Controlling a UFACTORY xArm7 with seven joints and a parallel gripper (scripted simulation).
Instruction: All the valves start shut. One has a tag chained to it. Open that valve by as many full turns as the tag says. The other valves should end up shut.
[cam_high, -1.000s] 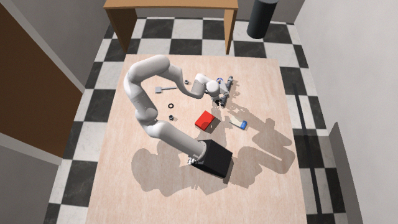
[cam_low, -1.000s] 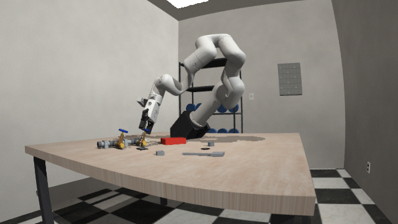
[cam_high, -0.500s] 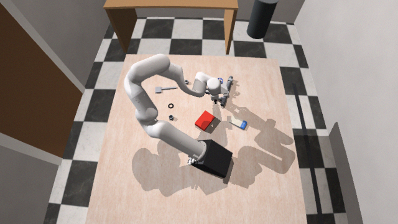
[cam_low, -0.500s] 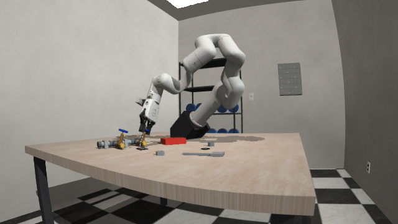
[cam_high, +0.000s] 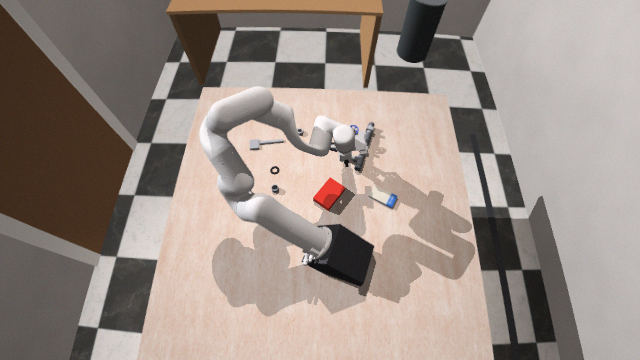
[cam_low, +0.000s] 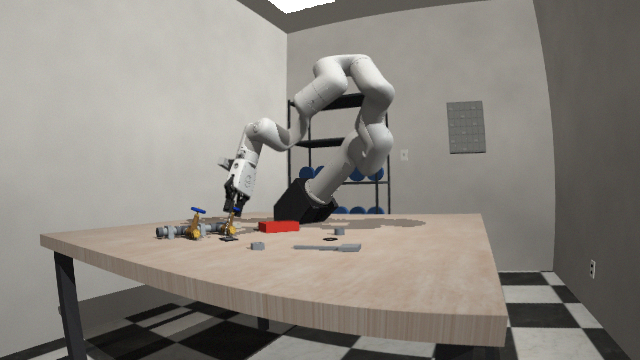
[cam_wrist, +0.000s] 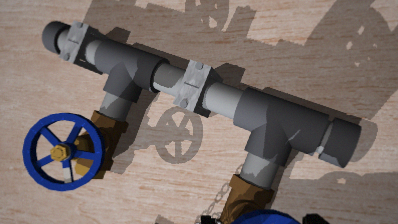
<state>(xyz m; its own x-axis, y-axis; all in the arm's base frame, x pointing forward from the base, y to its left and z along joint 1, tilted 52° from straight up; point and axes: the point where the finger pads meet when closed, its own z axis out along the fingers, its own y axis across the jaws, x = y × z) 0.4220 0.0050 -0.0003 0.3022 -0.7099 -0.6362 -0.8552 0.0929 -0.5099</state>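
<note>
A grey pipe (cam_wrist: 200, 95) lies on the table with two brass valves branching off it. The one at the left of the wrist view has a blue handwheel (cam_wrist: 62, 151) that stands free. The other valve (cam_wrist: 245, 197) has a chain (cam_wrist: 220, 195) hanging from it; its blue handwheel (cam_wrist: 265, 218) shows only as a rim at the bottom edge. My gripper (cam_wrist: 260, 220) is shut on that handwheel, with a dark fingertip on either side of it. In the exterior view the gripper (cam_low: 235, 209) points down onto this valve, with the black tag (cam_low: 229, 239) flat on the table in front. The free handwheel (cam_low: 198, 210) is to its left.
A red block (cam_high: 329, 193) and a white and blue card (cam_high: 384, 198) lie near the valves. A grey tool (cam_high: 266, 143), a black ring (cam_high: 274, 170) and small grey nuts (cam_high: 275, 189) lie to the left. The arm's black base (cam_high: 345, 253) sits nearer the front.
</note>
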